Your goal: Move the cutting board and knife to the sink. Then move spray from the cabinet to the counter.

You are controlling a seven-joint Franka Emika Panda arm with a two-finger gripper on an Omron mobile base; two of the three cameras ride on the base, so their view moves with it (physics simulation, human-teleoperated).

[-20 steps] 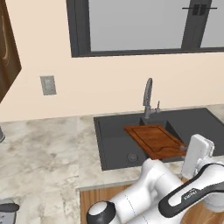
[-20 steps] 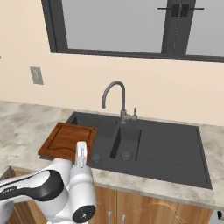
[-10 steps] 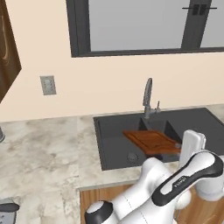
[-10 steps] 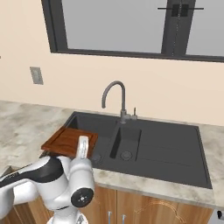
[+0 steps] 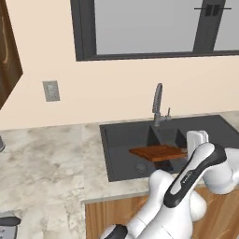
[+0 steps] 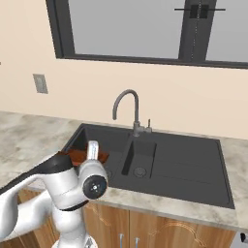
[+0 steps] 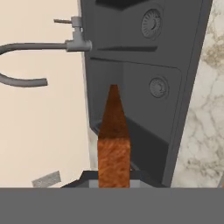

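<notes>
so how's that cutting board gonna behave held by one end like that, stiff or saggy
Probably stiff: the cutting board juts out tilted over the sink without sagging. Its thick wooden end suggests some weight, so gripped at one edge by the gripper it may tend to pivot.

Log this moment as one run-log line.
phase: carrying | gripper: shut on cutting board | board: held tilted over the sink basin, edge-on in hand view | knife: unseen | release: not yet

The robot's own arm covers the right end of the cutting board [image 5: 156, 152] at the middle right of the left base view, and most of it at centre left of the right base view. Low in the hand view, the bottom band cuts off the board's near end.
</notes>
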